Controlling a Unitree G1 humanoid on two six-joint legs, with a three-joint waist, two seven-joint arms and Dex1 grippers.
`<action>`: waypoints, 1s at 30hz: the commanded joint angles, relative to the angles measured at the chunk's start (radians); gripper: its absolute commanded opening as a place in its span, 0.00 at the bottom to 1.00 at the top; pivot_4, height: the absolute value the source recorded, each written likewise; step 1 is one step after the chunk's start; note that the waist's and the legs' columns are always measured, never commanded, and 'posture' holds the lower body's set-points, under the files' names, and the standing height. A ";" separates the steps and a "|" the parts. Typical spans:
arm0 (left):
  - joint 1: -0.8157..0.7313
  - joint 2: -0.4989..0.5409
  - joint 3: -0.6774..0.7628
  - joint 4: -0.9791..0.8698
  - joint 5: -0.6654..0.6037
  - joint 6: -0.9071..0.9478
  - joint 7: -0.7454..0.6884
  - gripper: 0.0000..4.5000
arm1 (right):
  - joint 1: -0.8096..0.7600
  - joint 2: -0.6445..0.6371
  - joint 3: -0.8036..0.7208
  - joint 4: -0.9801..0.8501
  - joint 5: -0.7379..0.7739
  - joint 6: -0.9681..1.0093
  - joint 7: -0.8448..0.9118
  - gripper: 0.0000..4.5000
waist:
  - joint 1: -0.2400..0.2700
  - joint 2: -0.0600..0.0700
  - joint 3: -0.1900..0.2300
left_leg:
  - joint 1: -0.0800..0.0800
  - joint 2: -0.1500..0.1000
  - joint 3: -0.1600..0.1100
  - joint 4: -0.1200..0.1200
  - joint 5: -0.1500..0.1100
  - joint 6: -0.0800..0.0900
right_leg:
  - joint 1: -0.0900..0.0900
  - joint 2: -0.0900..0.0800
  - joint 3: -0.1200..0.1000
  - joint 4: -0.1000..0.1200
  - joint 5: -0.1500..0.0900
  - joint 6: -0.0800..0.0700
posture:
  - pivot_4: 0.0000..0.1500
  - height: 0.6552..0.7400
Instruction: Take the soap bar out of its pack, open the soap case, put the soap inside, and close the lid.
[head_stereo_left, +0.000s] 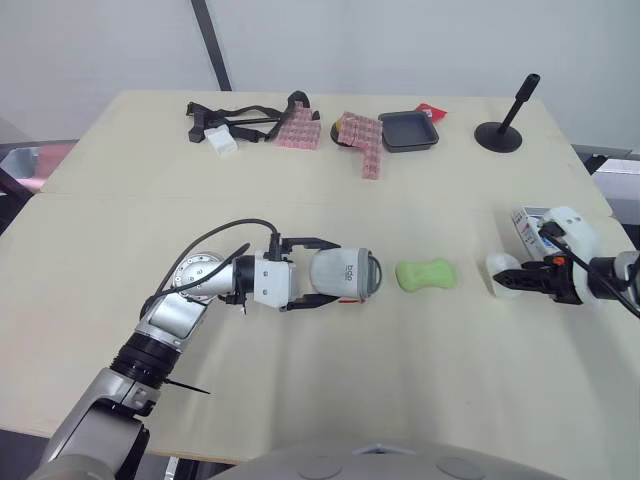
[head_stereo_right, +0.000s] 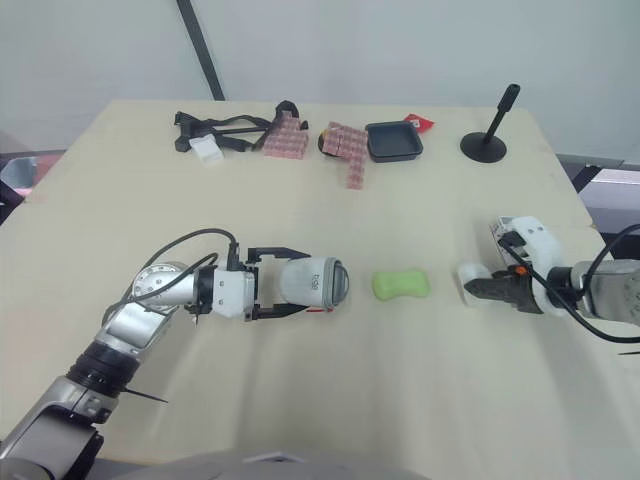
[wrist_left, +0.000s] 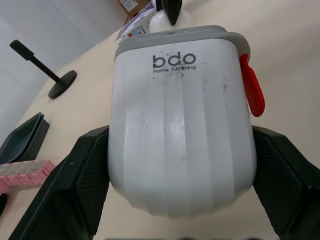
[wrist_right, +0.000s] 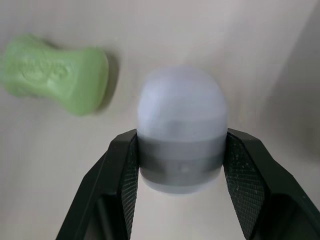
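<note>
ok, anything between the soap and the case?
Nothing visible. The soap lies on bare table, apart from the soap case clamped in the left gripper. The right gripper, on the soap's other side, holds a white grey-banded piece.

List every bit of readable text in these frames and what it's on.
"bdo": large print on the white soap case.
"Home Furnishing": small line just under it, on the same case.
Green soap bar: embossed lettering, too blurred to read.
Soap pack: print too small to read.
Grey-banded white piece: no text seen.
</note>
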 joint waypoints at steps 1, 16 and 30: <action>0.008 0.004 0.017 -0.032 -0.003 -0.001 0.014 0.77 | -0.054 0.045 -0.034 0.026 -0.032 0.037 -0.031 0.44 | 0.000 0.000 0.000 | 0.000 0.000 0.000 0.000 0.000 0.000 | 0.000 0.000 0.000 0.000 0.000 0.000 | 1.00 1.00; 0.015 0.006 0.018 -0.041 0.006 0.006 0.024 0.77 | -0.079 0.139 -0.075 0.065 -0.131 0.090 -0.027 0.73 | 0.001 0.000 0.000 | 0.002 0.000 0.001 0.001 0.000 0.000 | 0.001 0.000 0.001 0.002 0.000 0.000 | 1.00 1.00; 0.010 0.008 0.016 -0.035 0.008 0.007 0.018 0.77 | -0.037 0.158 -0.146 -0.059 -0.135 0.071 0.061 0.99 | 0.003 0.000 0.000 | 0.002 0.000 0.001 0.001 0.000 0.000 | 0.001 0.000 0.001 0.002 0.000 0.000 | 1.00 1.00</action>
